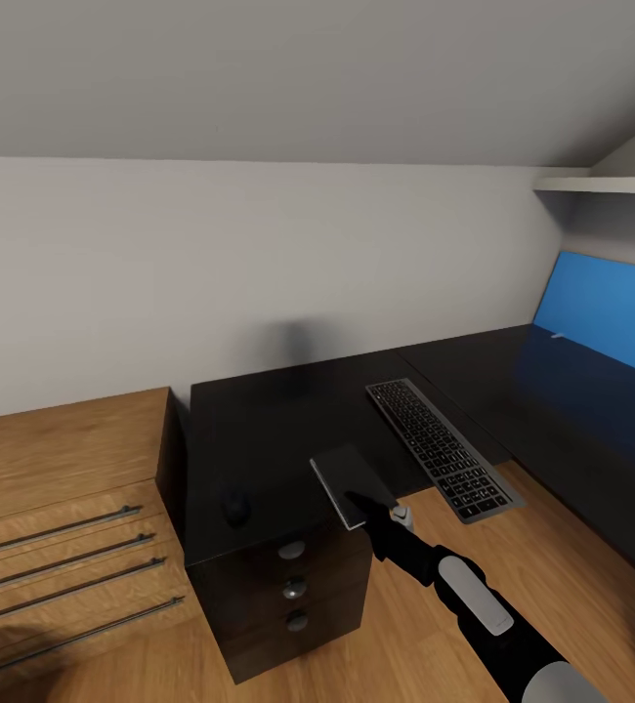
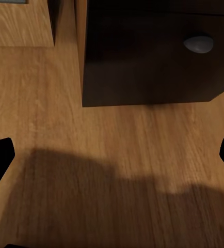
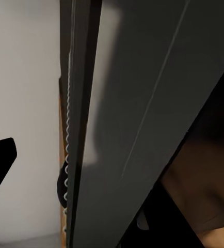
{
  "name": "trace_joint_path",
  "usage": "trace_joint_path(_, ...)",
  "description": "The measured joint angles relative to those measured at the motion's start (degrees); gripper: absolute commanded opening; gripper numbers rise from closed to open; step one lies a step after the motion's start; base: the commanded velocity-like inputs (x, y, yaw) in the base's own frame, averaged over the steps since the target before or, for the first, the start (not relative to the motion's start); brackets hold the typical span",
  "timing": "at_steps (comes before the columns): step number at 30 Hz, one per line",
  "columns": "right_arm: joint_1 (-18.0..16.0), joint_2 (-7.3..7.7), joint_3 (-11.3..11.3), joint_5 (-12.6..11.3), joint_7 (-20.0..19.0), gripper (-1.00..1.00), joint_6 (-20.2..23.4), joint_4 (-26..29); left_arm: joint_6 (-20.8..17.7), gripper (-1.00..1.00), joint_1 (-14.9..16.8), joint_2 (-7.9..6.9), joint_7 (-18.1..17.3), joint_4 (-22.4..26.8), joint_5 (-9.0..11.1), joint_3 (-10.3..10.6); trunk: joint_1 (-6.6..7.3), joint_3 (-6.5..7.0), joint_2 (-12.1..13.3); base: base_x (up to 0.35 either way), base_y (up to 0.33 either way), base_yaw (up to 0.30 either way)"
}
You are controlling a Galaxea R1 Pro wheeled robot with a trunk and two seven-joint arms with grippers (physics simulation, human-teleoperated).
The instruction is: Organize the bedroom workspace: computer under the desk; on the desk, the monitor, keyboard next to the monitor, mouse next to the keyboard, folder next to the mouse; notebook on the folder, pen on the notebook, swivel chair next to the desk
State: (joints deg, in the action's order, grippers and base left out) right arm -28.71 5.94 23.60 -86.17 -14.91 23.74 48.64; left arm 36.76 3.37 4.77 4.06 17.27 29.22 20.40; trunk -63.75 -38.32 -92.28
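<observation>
A long black desk [image 1: 259, 430] stands against the white wall. The grey keyboard [image 1: 442, 447] lies on it, angled toward the front edge. A small dark mouse [image 1: 234, 508] rests near the desk's left front corner. My right gripper [image 1: 366, 505] is open at a thin grey notebook [image 1: 349, 480], which lies on the desk at its front edge. The right wrist view shows the notebook [image 3: 122, 119] close up, with its spiral binding [image 3: 67, 155] along one side. My left gripper [image 2: 112, 155] hangs open over the wooden floor.
Under the desk's left end sits a black drawer unit [image 1: 278, 596] with round knobs [image 2: 198, 44]. A wooden dresser [image 1: 63, 508] with bar handles stands to the left. A blue panel [image 1: 606, 308] and a white shelf [image 1: 601, 184] are at the right.
</observation>
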Motion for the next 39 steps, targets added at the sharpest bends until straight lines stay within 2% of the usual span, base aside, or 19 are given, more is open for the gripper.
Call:
trace_joint_path(9,0.0,-0.02,0.1,0.9,0.4,1.00,-0.4,-0.1,0.0,1.00,0.0,0.00,0.0,0.0,0.0,0.1,-0.05,0.00,0.0,-0.163,0.000,0.000)
trace_joint_path(39,0.0,-0.02,0.2,0.9,0.2,1.00,-0.4,-0.1,0.0,1.00,0.0,0.00,0.0,0.0,0.0,0.2,-0.05,0.00,0.0,-0.287,-0.002,0.000)
